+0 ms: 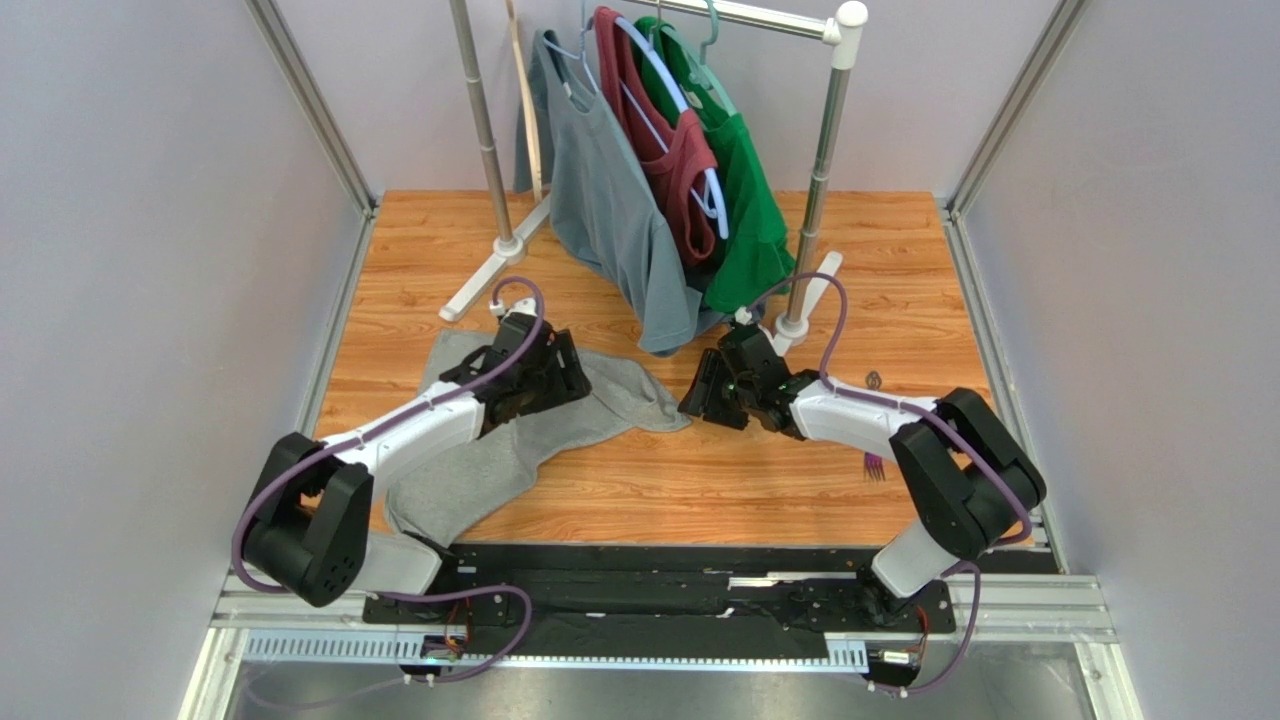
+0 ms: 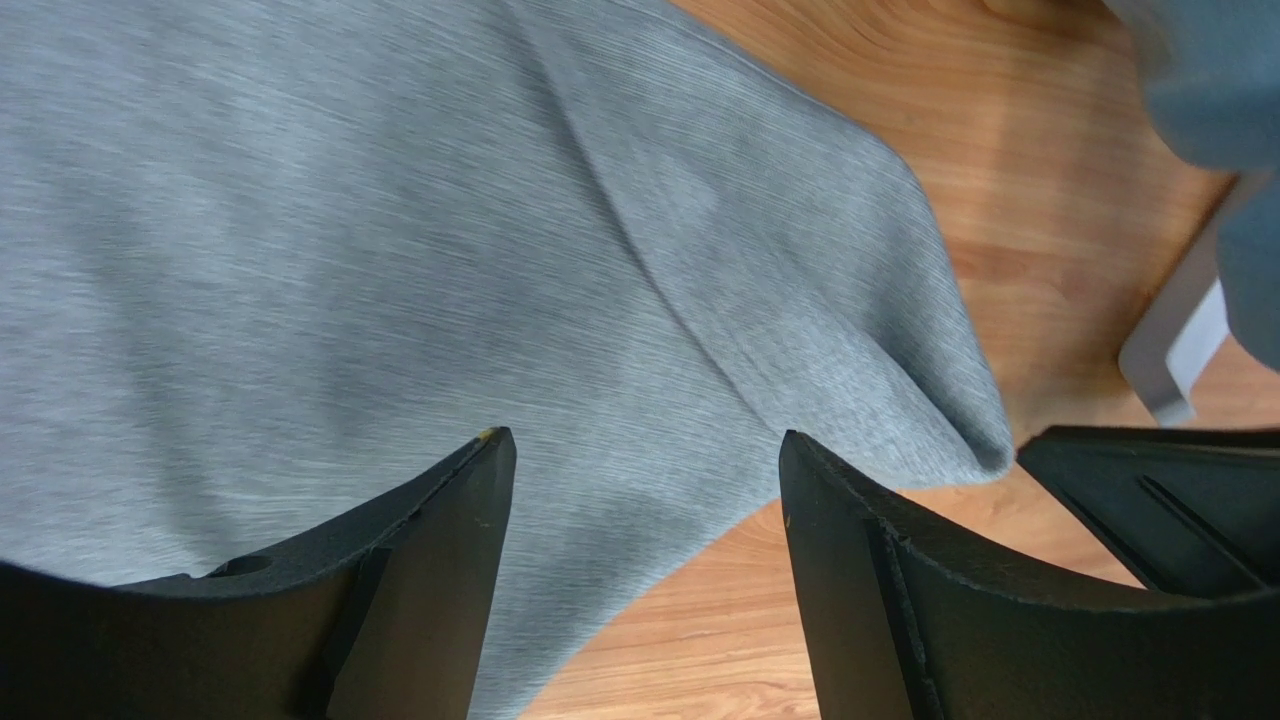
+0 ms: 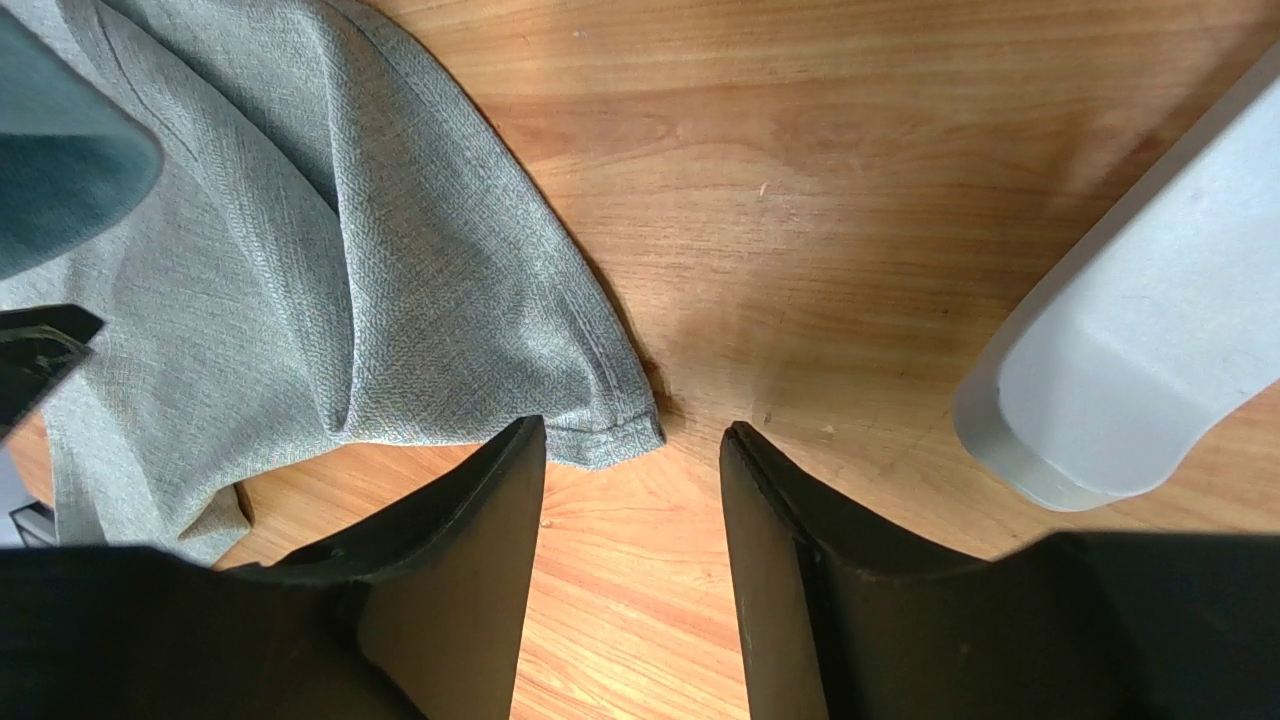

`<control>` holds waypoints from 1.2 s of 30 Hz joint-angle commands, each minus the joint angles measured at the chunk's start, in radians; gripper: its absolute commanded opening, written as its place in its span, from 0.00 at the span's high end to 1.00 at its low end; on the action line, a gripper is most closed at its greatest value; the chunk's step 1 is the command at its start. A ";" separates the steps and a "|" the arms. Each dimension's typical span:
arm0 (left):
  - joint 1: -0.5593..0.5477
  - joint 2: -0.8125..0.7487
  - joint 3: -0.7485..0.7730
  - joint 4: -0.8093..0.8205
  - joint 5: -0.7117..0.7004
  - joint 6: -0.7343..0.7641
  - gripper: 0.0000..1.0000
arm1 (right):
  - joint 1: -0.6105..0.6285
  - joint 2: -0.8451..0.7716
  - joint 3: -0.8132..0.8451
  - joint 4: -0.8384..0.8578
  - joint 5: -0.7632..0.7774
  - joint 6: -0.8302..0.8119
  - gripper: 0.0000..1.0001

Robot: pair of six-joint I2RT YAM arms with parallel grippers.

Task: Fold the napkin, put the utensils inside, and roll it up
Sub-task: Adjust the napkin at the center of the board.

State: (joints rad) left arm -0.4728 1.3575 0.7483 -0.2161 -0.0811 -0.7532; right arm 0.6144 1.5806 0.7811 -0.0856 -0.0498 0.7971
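Note:
The grey napkin (image 1: 496,435) lies rumpled on the wooden table at left centre, one corner pointing right. My left gripper (image 1: 574,375) hovers open over the cloth near that corner; in the left wrist view the napkin (image 2: 451,225) fills the space ahead of the gripper (image 2: 639,443). My right gripper (image 1: 703,393) is open and empty just right of the corner; in the right wrist view the napkin's hemmed corner (image 3: 609,428) lies right at the gripper (image 3: 633,429). The fork's purplish tines (image 1: 875,467) show beside my right arm; its handle's end shows on the arm's far side.
A clothes rack (image 1: 819,165) stands at the back with grey (image 1: 616,210), red (image 1: 669,150) and green (image 1: 744,195) shirts on hangers. Its white foot (image 3: 1142,330) lies close to my right gripper's right. Grey walls flank the table.

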 commanded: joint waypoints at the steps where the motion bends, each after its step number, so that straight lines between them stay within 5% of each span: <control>1: -0.061 0.040 -0.033 0.167 -0.039 -0.057 0.26 | 0.002 0.007 0.001 0.044 -0.030 0.030 0.50; 14: -0.142 0.035 -0.199 0.290 -0.080 -0.147 0.25 | 0.019 0.047 0.007 0.041 -0.027 0.051 0.52; 26: -0.245 -0.052 -0.196 0.250 -0.220 -0.156 0.25 | 0.028 0.076 -0.003 0.023 0.021 0.074 0.57; 36: -0.253 -0.037 -0.291 0.287 -0.192 -0.241 0.25 | 0.027 0.107 0.015 0.009 0.048 0.065 0.72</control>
State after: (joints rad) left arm -0.7204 1.3315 0.5007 0.0441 -0.2649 -0.9409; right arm 0.6388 1.6470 0.7826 -0.0532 -0.0486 0.8677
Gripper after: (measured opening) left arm 0.747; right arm 0.313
